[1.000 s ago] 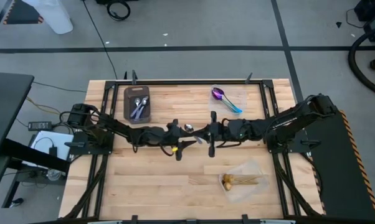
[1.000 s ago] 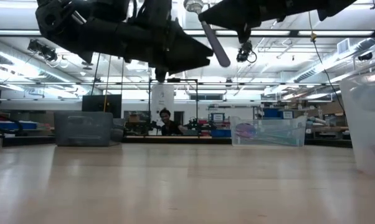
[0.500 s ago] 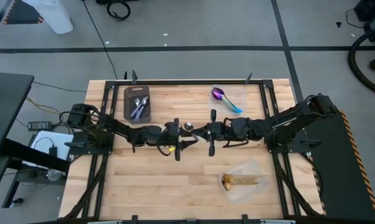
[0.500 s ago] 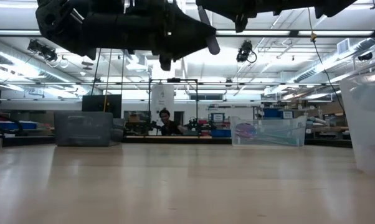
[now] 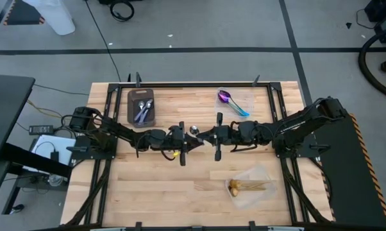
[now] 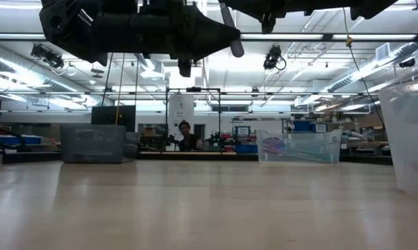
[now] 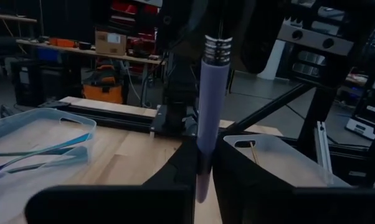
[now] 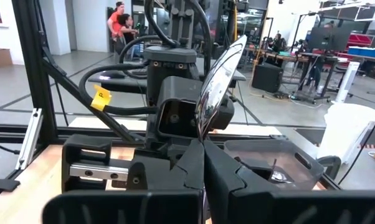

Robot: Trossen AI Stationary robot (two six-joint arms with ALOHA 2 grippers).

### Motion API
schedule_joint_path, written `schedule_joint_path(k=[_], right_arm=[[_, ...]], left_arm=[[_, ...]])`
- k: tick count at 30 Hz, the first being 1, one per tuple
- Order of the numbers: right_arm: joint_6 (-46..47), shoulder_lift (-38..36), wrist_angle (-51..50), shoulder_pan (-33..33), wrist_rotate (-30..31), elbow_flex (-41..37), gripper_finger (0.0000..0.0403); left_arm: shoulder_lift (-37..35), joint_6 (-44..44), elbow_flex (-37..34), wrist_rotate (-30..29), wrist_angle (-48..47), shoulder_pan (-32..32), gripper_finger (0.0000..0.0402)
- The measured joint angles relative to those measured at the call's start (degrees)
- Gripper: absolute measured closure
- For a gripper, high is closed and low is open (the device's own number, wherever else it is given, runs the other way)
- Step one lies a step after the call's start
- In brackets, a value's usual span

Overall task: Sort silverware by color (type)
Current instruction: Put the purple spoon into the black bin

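A spoon with a shiny silver bowl (image 5: 194, 131) and a pale grey handle (image 7: 209, 106) hangs high above the table's middle between my two grippers. My right gripper (image 5: 204, 136) comes from the right and is shut on it just below the bowl (image 8: 222, 74). My left gripper (image 5: 190, 142) comes from the left and is shut on the handle. In the low view the handle (image 6: 231, 35) slants down under both dark arms. My left gripper pinches the spoon's grey handle near its free end (image 7: 203, 165) between its two fingers, coming level from the table's left. The handle stands across the fingers and rises to a ribbed metal collar (image 7: 217, 50). The spoon is clear of the table. My right gripper pinches the spoon just under its bowl (image 8: 203, 127) between its two shut fingers, level from the table's right. The bowl stands up above the fingertips, tilted, and the handle is hidden below them. The spoon is lifted clear.
A dark grey tray (image 5: 142, 106) with silver spoons lies far left. A clear container (image 5: 243, 96) with purple-blue spoons sits far right. Another clear container (image 5: 251, 186) with gold spoons sits near right. Bare wood lies under the arms.
My left gripper has tipped up a little and shut on the spoon's handle. The right gripper has tipped up too, so the handle stands higher and steeper in the low view. Both arms stay mid-table.
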Motion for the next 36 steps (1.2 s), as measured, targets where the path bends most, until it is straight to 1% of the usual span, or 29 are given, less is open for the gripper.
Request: schedule_joint_path(k=[8,11,14,21,25,30,34,36], right_arm=[[-1.09,-0.02,-2.21,-0.02,-0.26,0.11,0.0395],[-1.20,-0.04,-3.03,-0.02,-0.27,0.11,0.0386],[-0.18,-0.09,-4.65,-0.02,-0.36,0.15,0.0354],[2.03,-0.42,-9.85,0.02,-0.15,-0.02,0.0249],[4.15,-1.76,-13.85,0.02,0.52,-0.01,0.0203],[7.05,-5.36,-20.18,0.04,1.60,0.00,0.0174],[9.46,-7.53,-25.18,0.04,1.77,0.00,0.0170],[10.81,-8.03,-27.73,0.28,3.05,0.02,0.0170]], left_arm=[[0.07,-1.04,0.00,-0.26,-0.92,0.03,0.0365],[0.08,-1.09,0.00,-0.26,-1.24,0.17,0.0365],[0.10,-1.15,-0.02,-0.33,-1.69,0.19,0.0365],[-0.01,-1.19,0.07,-0.70,-2.23,0.34,0.0365],[-0.02,-1.10,0.07,-0.68,-2.51,0.41,0.0365],[-1.30,-1.09,0.06,-0.66,-6.41,1.13,0.0365],[-3.34,-0.67,0.02,-0.63,-9.28,1.71,0.0365],[-4.70,-0.47,0.02,-0.55,-11.86,2.04,0.0365]])
